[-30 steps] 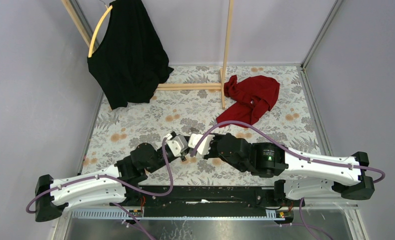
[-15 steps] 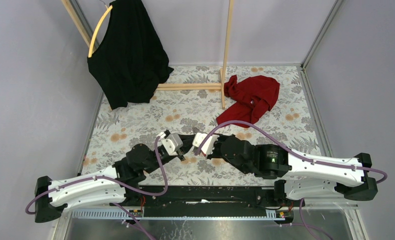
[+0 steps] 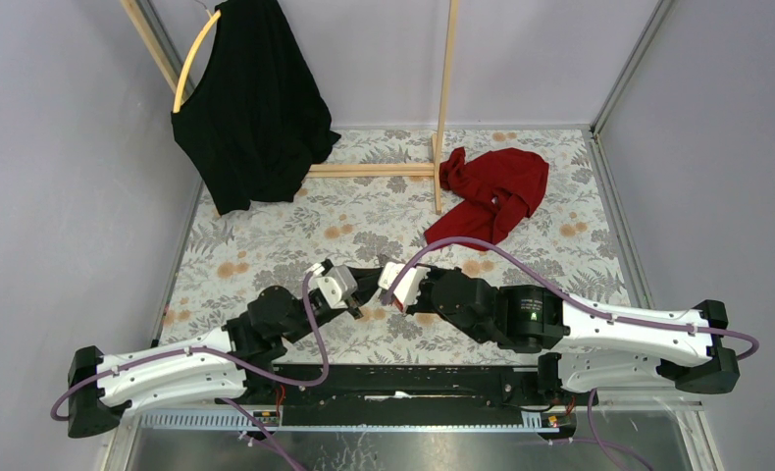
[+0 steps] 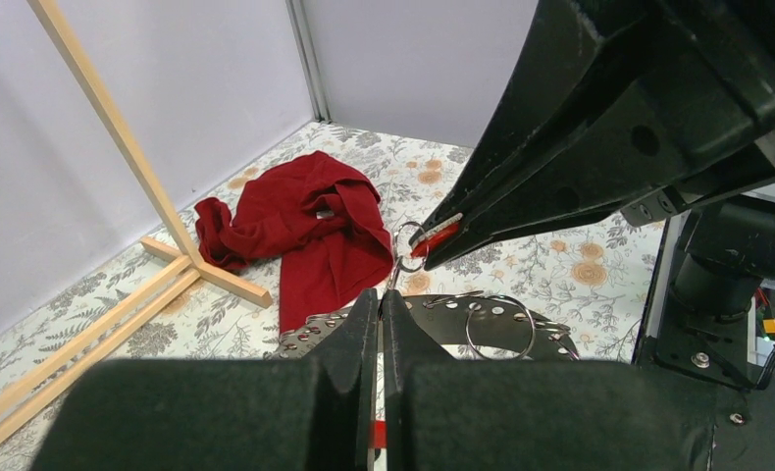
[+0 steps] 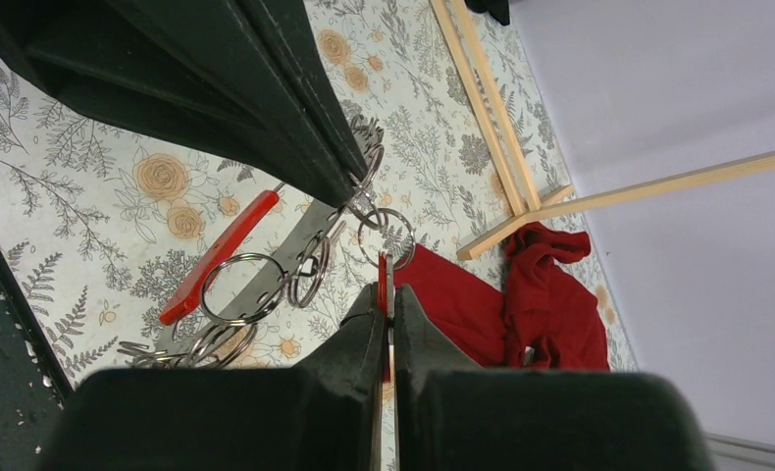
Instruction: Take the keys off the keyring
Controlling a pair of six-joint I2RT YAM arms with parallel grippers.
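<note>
Keyring (image 5: 310, 228) with its keys (image 5: 222, 257) hangs above the desk (image 5: 89, 196), stretched arm to arm between left end effector (image 4: 382, 299) (clenched on its strap) and right end effector (image 5: 386, 292), clenched on a red tag (image 4: 440, 234).

Brightness: bright, even, diffuse light in all three views.
Shadows: faint, soft-edged patches lying on the floral table cover (image 3: 266, 245).
Glare: none strong.
Focus: overhead view sharp; in the wrist views the left gripper (image 4: 381, 299) and right gripper (image 5: 388, 294) loom blurred, near-black.
Distortion: overhead walls splay outward.
</note>
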